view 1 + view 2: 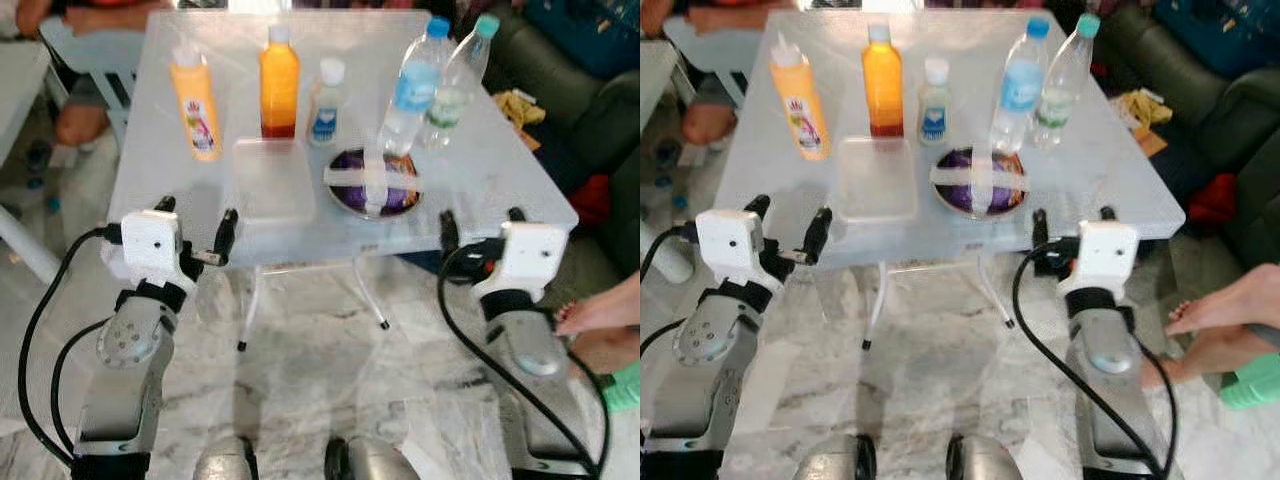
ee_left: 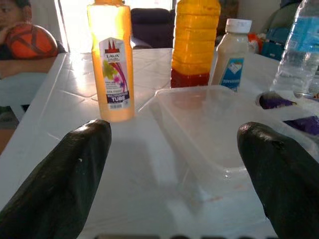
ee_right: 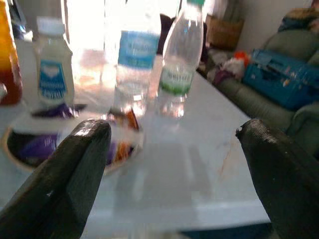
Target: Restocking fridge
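white table (image 1: 520,190) carries, along its far edge: yellow tube bottle (image 1: 195,100), orange juice bottle (image 1: 279,83), small white-capped bottle (image 1: 326,102), blue-label water bottle (image 1: 412,90), green-label water bottle (image 1: 455,85). nearer the front edge: clear lidded container (image 1: 272,180) and, just beside it, covered purple bowl (image 1: 374,183). left gripper (image 1: 197,232) at the front edge near the left corner, fingers spread wide, holding nothing. right gripper (image 1: 480,228) at the front edge toward the right corner, likewise wide apart, empty.
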You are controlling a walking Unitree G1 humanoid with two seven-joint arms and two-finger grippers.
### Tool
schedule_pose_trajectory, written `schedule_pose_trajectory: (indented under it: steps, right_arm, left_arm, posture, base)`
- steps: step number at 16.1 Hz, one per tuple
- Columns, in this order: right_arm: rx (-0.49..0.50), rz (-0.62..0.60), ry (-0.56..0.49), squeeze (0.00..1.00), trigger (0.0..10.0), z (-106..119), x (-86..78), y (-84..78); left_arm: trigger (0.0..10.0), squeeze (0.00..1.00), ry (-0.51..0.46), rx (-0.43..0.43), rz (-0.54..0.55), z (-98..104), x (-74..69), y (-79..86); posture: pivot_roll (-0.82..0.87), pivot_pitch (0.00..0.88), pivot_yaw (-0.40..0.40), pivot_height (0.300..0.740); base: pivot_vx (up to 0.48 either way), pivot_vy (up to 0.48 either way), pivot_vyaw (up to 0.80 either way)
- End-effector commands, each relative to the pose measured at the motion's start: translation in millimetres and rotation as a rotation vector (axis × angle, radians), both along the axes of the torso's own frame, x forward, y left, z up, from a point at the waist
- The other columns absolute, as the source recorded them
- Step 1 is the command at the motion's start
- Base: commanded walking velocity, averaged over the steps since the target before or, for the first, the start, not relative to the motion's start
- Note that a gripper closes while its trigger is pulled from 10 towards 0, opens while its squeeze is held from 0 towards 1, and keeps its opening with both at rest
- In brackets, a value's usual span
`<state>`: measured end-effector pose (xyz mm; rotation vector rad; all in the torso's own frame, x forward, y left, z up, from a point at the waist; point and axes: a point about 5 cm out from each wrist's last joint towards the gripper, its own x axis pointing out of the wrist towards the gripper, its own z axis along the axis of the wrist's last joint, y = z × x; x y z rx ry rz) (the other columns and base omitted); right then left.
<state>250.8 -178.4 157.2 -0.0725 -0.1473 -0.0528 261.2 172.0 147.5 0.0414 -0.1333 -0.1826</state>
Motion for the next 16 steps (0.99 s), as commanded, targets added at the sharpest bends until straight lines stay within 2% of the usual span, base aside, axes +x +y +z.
schedule_pose_trajectory:
  steps: [1,4,7,9,11,16]
  right_arm:
    - [0.002,-0.006,-0.007,0.00,10.0,4.0,-3.0,-3.0]
    - [0.002,-0.006,-0.007,0.00,10.0,4.0,-3.0,-3.0]
    - [0.000,0.012,0.015,0.00,10.0,-2.9,-3.1,0.4]
    - [0.009,0.004,0.047,0.00,10.0,-10.2,-5.8,-0.7]
    - [0.061,-0.052,0.100,0.00,10.0,-20.9,-6.5,-10.3]
    - [0.147,-0.089,0.146,0.00,10.0,-31.9,5.0,-13.8]
  left_arm:
    - [10.0,0.00,-0.006,-0.001,-0.005,0.6,-2.7,-0.3]
    - [10.0,0.00,-0.006,-0.001,-0.005,0.6,-2.7,-0.3]
    - [10.0,0.00,0.011,-0.005,0.026,-3.8,-3.0,8.1]
    - [10.0,0.00,0.010,0.007,0.045,-4.1,-1.8,12.5]
    - [10.0,0.00,0.019,0.021,0.069,-5.3,-1.9,15.6]
    - [10.0,0.00,0.063,0.018,0.092,-12.4,-6.3,19.8]
  posture:
    - [-0.03,0.089,-0.077,0.740]
    - [-0.03,0.089,-0.077,0.740]
    - [-0.03,0.080,-0.082,0.740]
    - [-0.03,0.074,-0.084,0.740]
    - [-0.03,0.074,-0.083,0.740]
    - [-0.01,0.092,-0.082,0.740]
  base:
    - [0.352,0.000,0.00]
    - [0.352,0.000,0.00]
    - [0.291,0.000,0.00]
    - [0.000,0.000,0.00]
    - [0.000,0.000,0.00]
    - [0.000,0.000,0.00]
